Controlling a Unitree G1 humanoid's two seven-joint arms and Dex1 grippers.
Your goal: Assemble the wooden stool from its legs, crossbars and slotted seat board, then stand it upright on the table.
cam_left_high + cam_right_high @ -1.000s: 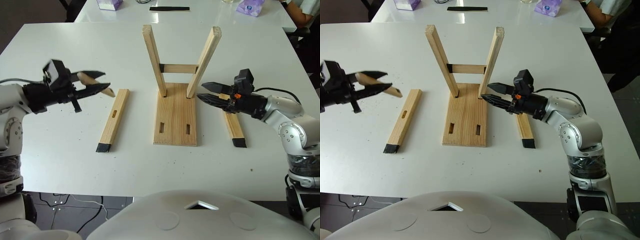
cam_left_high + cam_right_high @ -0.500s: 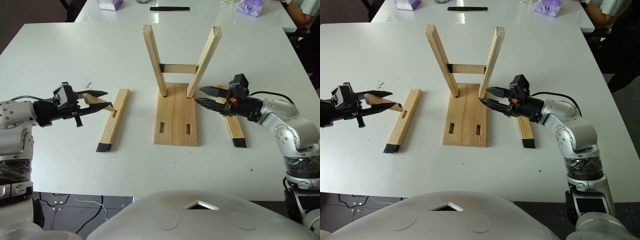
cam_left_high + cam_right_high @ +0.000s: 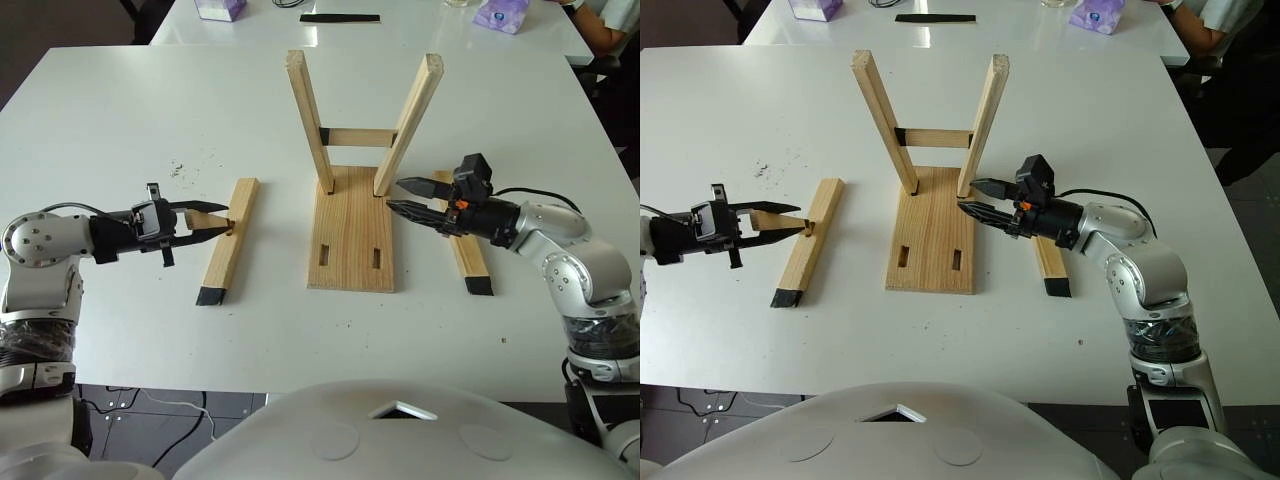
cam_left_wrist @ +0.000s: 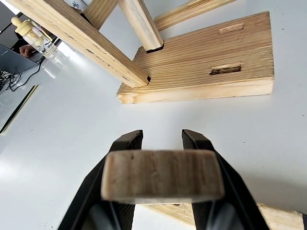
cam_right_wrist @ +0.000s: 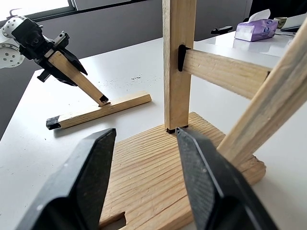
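The slotted seat board (image 3: 350,240) lies flat mid-table. Two legs (image 3: 308,115) (image 3: 410,120) stand in its far slots, joined by a crossbar (image 3: 358,137). A loose leg (image 3: 228,240) lies flat to the board's left, and another (image 3: 470,262) lies to its right. My left gripper (image 3: 215,220) is shut on a short crossbar (image 4: 163,175), held slanting down with its tip at the slot of the left loose leg. My right gripper (image 3: 394,194) is open, hovering low beside the base of the right standing leg, above the board's right edge.
Two tissue packs (image 3: 220,8) (image 3: 500,14) and a black strip (image 3: 339,17) sit at the table's far side. Small dark crumbs (image 3: 180,168) dot the surface behind the left arm. White table (image 3: 120,100) spreads wide on both sides.
My left gripper came down and rightward with the crossbar, bringing its tip to the left loose leg's slot. The right gripper edged left toward the right standing leg's base.
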